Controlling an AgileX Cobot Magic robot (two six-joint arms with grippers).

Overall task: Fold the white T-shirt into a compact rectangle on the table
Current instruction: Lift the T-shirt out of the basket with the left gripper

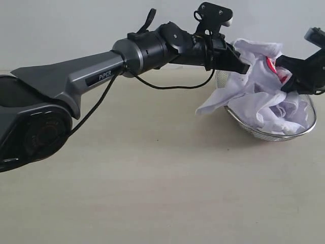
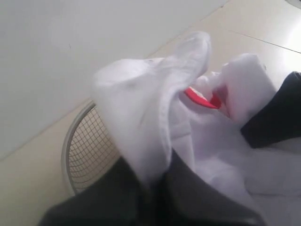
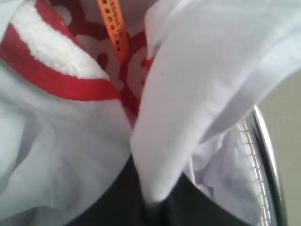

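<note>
Shirt: the white T-shirt sits bunched in the wire basket, with one flap spilling over the basket's rim toward the open table.
Left arm: the left gripper is above the basket, clenched on a fold of cloth.
Right arm: the right gripper is over the basket too, pinched on fabric just beside the orange neck tag.
Done: nothing is folded.
Left to do: lift it out of the basket, spread it flat, make every fold.

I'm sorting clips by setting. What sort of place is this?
Probably a robotics lab bench, not a home: a broad beige table, a plain pale wall behind it, and a robot arm marked PiPER working on a white T-shirt in a wire-mesh basket.
</note>
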